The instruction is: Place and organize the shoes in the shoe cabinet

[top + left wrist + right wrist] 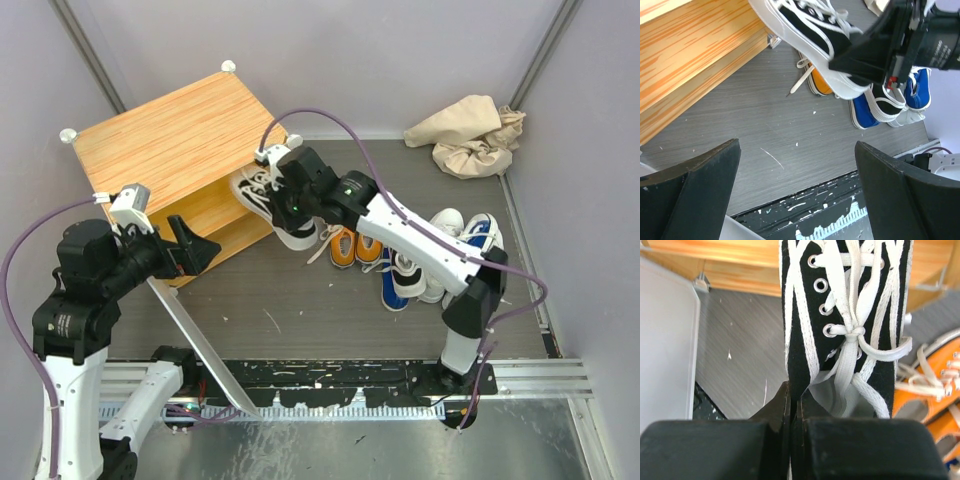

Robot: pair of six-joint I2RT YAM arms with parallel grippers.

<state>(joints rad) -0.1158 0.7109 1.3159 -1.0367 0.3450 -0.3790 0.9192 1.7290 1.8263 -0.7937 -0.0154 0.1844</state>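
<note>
Black shoe [799, 335], collar pinched tight in right hand [791, 396].

The black sneaker [850, 315] runs off the top edge of the right wrist view. From above, the right arm [415, 235] covers parts of the white sneaker [447, 221] and blue sneaker [392, 294].

Bright, even overhead light, soft faint shadows on the grey worktop [290, 290], pale washed-out glare on the shoe cabinet [670, 30] top in the left wrist view, left jaws dark and soft-edged, black shoe [799, 335] sharp, right jaws blurred up close.
</note>
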